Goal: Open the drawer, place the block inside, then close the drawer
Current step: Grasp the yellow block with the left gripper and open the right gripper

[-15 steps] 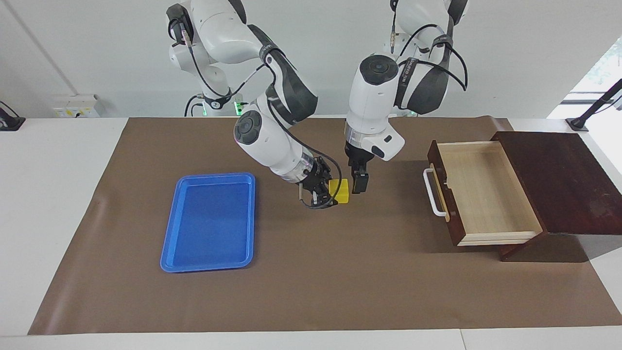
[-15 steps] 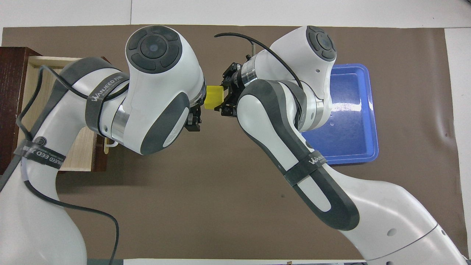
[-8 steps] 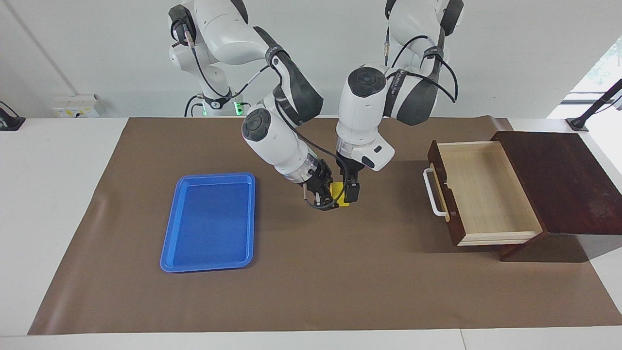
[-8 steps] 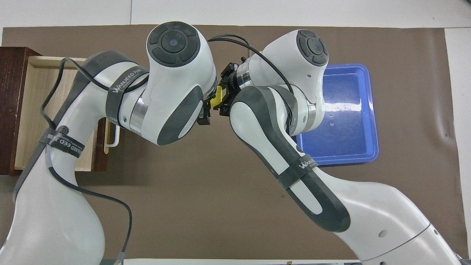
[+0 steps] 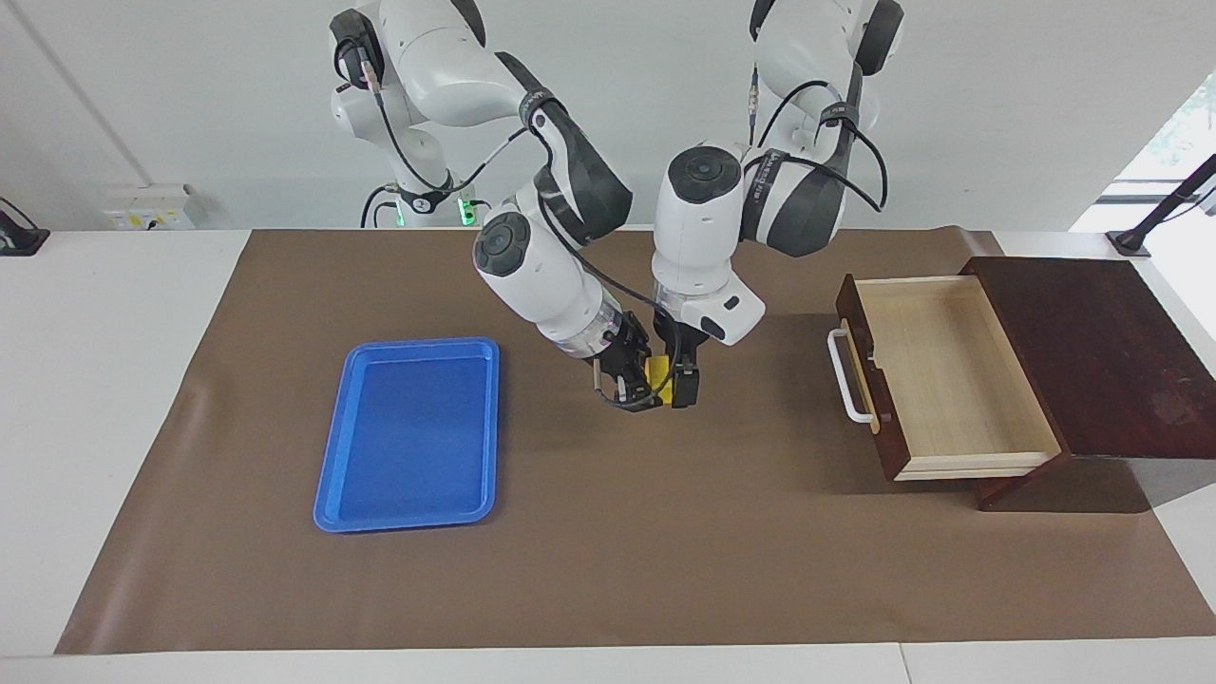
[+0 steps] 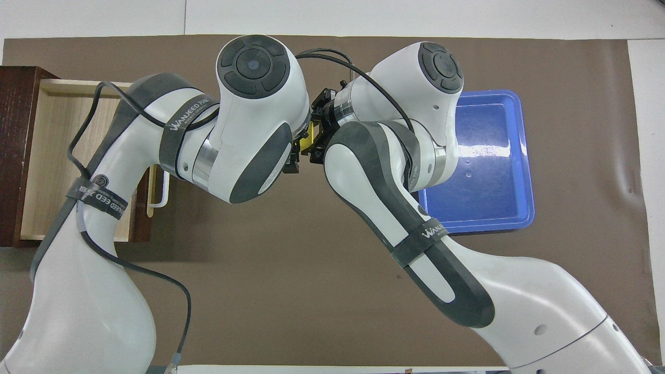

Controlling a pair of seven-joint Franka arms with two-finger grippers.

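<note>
The yellow block [image 5: 657, 371] hangs in the air over the middle of the brown mat, between the blue tray and the drawer. My right gripper [image 5: 635, 388] is shut on it, from the tray's side. My left gripper [image 5: 680, 378] comes down from above, open, its fingers straddling the block, one finger [image 5: 686, 386] covering part of it. In the overhead view only a sliver of the block [image 6: 308, 139] shows between the two wrists. The drawer [image 5: 950, 380] stands pulled out of its dark brown box [image 5: 1102, 351], its pale interior empty and its white handle [image 5: 844, 376] toward the grippers.
A blue tray [image 5: 410, 432], empty, lies on the brown mat [image 5: 608, 551] toward the right arm's end of the table; it also shows in the overhead view [image 6: 493, 166]. The drawer [image 6: 52, 156] is at the left arm's end.
My left gripper has moved from beside the block to around it, lowering a little. My right gripper has kept hold of the block and shifted slightly toward the drawer.
</note>
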